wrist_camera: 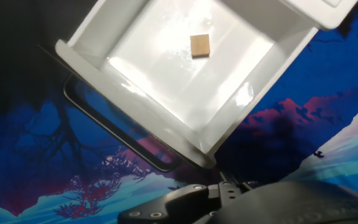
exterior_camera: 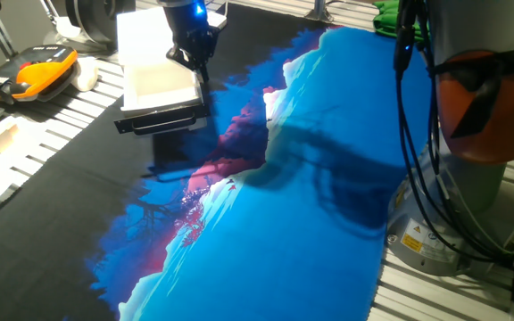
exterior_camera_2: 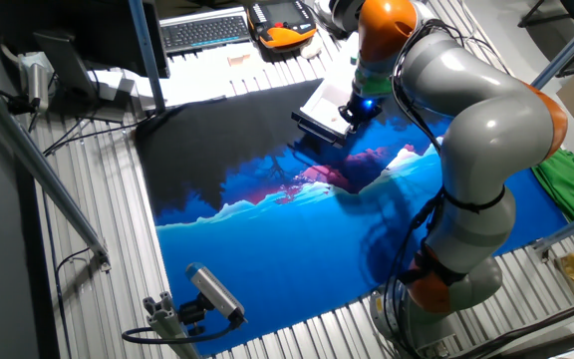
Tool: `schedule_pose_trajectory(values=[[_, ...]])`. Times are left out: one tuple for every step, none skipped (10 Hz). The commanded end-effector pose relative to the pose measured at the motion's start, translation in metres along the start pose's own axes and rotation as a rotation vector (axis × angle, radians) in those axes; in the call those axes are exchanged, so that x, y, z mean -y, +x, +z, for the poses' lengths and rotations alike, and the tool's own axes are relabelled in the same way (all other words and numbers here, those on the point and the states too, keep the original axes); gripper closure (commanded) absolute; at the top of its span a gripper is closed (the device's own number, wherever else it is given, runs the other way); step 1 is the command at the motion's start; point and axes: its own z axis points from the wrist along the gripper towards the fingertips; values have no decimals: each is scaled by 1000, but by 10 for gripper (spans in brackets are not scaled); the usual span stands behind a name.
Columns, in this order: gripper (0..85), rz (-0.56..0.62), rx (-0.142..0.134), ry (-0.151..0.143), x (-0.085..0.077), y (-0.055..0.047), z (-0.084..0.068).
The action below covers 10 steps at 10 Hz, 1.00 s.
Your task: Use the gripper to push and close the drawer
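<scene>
Hanging over the open drawer (exterior_camera: 161,85), the end effector (exterior_camera: 194,55) was black and had a small blue light glowing on it. It sat by the right side of the drawer, close above it. I could not tell if it touched the drawer. Its fingers were together, and they looked like one dark shape in both fixed views, and the hand view showed a dark part of the hand at the bottom edge.

The drawer was pulled out from a white box (exterior_camera: 150,36) near the far edge of the desk (exterior_camera: 471,285). Its inside was pale and shiny in the hand view (wrist_camera: 185,68). A small tan square (wrist_camera: 199,45) lay flat on the drawer floor, away from the walls. The front of the drawer had a black bar handle (exterior_camera: 161,122), and it faced the near side.

A big cloth (exterior_camera: 328,178) lay over the desk, black on the left and blue with pink and white on the right. The box stood on the black part. An orange and black case (exterior_camera: 29,71) lay to the left of the box, well apart from it. In the other fixed view, a keyboard (exterior_camera_2: 205,30) lay at the far edge, and the big grey arm (exterior_camera_2: 476,140) with orange joints bent over the cloth.
</scene>
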Motion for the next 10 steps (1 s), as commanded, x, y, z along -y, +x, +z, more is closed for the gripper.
schedule_pose_trajectory(values=[[850, -4, 1, -1, -1, 0, 0], [850, -13, 7, 0, -3, 0, -1], [850, -24, 18, 1, -5, -1, -1], [850, -24, 16, -1, -8, -1, -2], [850, -18, 8, -1, -13, -2, -4], [850, -30, 25, 1, -16, -2, -5], [850, -33, 34, 10, -20, -3, -6], [850, -37, 48, 10, -23, -3, -5], [850, -43, 68, 21, -26, -3, -5], [850, -52, 81, 29, -29, -3, -6]])
